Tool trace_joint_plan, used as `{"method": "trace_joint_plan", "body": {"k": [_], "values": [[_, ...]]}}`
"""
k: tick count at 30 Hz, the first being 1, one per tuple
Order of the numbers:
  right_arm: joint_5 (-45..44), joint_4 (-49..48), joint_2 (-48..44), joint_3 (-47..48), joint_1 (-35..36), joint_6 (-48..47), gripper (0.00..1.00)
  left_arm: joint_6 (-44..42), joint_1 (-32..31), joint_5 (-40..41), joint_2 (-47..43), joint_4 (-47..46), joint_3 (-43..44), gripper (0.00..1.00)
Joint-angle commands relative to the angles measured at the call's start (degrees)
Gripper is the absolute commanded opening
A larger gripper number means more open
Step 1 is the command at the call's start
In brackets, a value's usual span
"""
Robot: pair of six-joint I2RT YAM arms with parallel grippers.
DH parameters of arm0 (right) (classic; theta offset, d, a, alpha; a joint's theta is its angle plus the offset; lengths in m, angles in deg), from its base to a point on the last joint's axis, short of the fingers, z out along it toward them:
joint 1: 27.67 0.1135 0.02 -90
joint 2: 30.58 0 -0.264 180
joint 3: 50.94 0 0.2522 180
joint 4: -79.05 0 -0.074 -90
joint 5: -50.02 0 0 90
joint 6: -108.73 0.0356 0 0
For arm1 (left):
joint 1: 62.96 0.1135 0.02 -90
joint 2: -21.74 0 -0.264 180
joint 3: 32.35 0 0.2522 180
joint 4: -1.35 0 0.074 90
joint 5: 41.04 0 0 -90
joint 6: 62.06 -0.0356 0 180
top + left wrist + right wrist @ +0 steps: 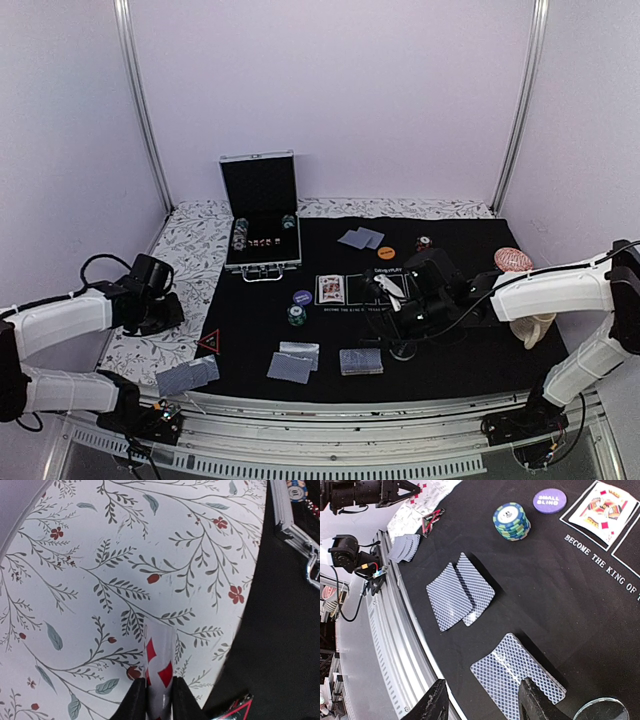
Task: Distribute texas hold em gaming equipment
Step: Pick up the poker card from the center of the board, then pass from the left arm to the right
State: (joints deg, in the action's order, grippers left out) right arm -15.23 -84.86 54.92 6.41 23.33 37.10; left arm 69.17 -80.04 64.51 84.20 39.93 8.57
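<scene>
Pinches 1 diamond card [159, 667] by its end in the clamped left pincer [158, 692] over the floral cloth [75, 580], holds the right pincer [484, 687] apart above a face-down stack [512, 666] on the black mat [545, 610]; light, bendy, slick, so likely best gripped gently at an edge

Looking down from above-behind over black mat [460, 365]; peering close from each wrist, left onto floral cloth [90, 580], right along the mat; all sharing red triangle marker [209, 342].
</scene>
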Motion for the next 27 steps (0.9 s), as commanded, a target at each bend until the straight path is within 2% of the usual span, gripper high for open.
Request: {"method": "trace_joint_plan", "body": {"k": [1, 5, 8, 13, 17, 21, 27], "values": [[2.52, -0.13, -2.69, 1.91, 0.12, -0.45, 0.49, -1.14, 0.39, -3.49, -2.98, 0.54, 1.44, 0.19], [5.96, -1.57, -5.27, 2.61, -1.89, -0.1, 0.5, -2.43, -1.41, -9.42, -6.68, -1.81, 3.52, 0.2], [7.68, -2.32, -8.0, 4.06, -3.7, -0.24, 0.51, -4.47, -5.7, -12.87, -10.45, -5.55, 5.51, 0.2], [10.14, -2.6, -8.79, 9.64, -4.16, -2.61, 0.52, -8.72, -14.62, -21.16, -14.88, -17.47, 6.33, 0.2], [13.25, -5.05, -6.23, 14.91, -4.1, -3.55, 0.52, -10.85, -22.27, -26.32, -13.38, -24.62, 6.95, 0.2], [16.31, -7.64, -2.95, 19.46, -3.17, -3.3, 0.51, -14.11, -27.96, -28.72, -9.54, -27.15, 9.04, 0.2], [16.04, -3.94, 4.3, 27.33, 0.52, -6.95, 0.5, -18.66, -34.47, -30.99, -5.55, -29.95, 11.6, 0.21]]}}
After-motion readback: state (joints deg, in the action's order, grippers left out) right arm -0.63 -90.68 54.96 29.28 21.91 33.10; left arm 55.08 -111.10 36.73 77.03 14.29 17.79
